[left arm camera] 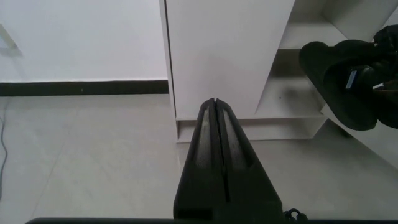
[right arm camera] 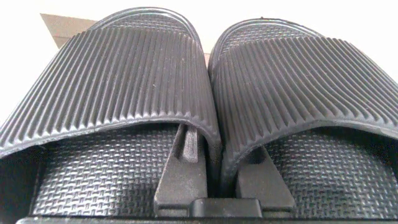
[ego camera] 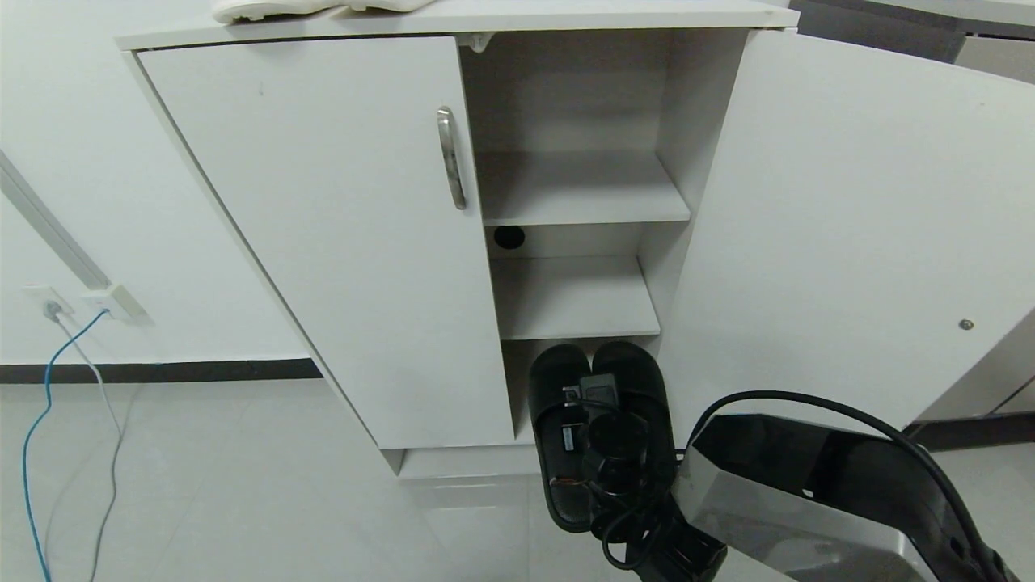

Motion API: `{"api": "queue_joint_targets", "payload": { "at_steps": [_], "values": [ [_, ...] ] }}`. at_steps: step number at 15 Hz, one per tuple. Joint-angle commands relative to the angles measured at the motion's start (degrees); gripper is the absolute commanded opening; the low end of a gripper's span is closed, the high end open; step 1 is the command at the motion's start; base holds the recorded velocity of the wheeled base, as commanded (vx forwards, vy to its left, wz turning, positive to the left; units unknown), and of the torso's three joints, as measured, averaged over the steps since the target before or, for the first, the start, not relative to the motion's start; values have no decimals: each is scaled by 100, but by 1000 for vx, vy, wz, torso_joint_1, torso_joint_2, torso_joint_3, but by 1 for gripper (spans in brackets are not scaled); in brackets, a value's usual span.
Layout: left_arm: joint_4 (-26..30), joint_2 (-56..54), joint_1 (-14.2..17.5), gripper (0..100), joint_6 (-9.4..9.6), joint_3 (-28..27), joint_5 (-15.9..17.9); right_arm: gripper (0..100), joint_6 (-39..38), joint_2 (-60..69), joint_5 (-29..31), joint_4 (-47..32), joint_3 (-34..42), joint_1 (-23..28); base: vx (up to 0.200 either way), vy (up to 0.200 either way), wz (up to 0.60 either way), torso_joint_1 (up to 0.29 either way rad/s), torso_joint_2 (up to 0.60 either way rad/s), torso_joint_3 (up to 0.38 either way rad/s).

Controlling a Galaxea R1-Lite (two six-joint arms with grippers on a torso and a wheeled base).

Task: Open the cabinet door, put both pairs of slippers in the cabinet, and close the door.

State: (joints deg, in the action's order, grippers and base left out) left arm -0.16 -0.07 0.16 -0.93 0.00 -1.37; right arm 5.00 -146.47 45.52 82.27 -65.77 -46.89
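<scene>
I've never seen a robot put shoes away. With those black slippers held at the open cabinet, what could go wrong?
The right pincer pinches the pair of black ribbed rubber slippers only by their touching inner edges, so one might slip out. Their toes appear close under the white cabinet's lower shelf and could catch on its front edge.

The black slippers (ego camera: 558, 372), ribbed, are pressed together with toes in front of the cabinet's (ego camera: 578, 190) bottom opening. Right door (ego camera: 849, 234) open; white slippers (ego camera: 267, 8) on top.
</scene>
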Motion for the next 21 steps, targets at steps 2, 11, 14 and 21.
{"api": "queue_joint_targets", "payload": {
  "at_steps": [2,11,14,21],
  "values": [
    [-2,7,2,0,-4,0,5,0,1,4,1,-1,-24,22,200,0,0,-2,5,7],
    [-2,7,2,0,-4,0,-4,0,1,22,1,-185,-340,22,156,0,0,2,1,1],
    [-2,7,2,0,-4,0,-4,0,-192,13,-17,-1064,-1114,83,0,0,0,0,0,0],
    [-2,7,2,0,-4,0,-4,0,-632,-470,-465,-3024,-3118,522,0,0,0,0,0,0]
  ]
}}
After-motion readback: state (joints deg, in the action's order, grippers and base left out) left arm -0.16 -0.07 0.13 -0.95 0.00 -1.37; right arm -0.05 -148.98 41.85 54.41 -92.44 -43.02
